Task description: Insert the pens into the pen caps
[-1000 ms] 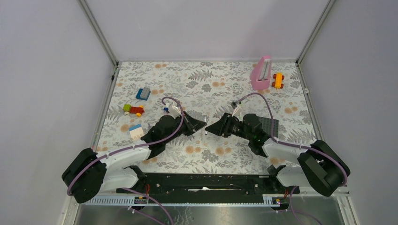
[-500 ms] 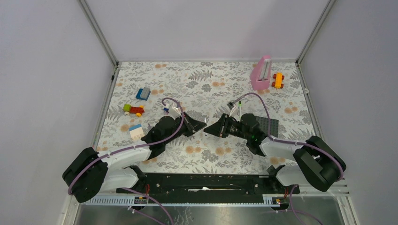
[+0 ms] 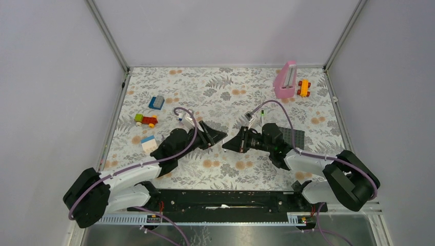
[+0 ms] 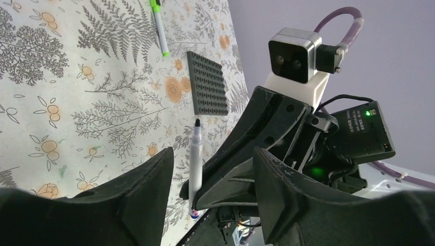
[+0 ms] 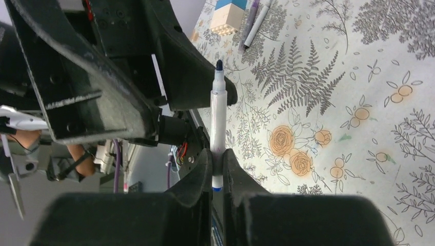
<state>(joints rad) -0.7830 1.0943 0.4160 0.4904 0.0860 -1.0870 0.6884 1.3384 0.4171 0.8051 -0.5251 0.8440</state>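
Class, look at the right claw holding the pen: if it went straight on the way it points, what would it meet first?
Most likely the left claw, which faces it with open jaws just ahead. The tip of the pen held in the right claw would arrive first. Depth is unclear.

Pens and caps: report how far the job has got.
Done: no capped pen can be made out. In hand: right gripper shut on a pen, dark tip bare; left gripper open around it. Left: capping that pen; whether the green pen by the grey plate is capped is unclear.
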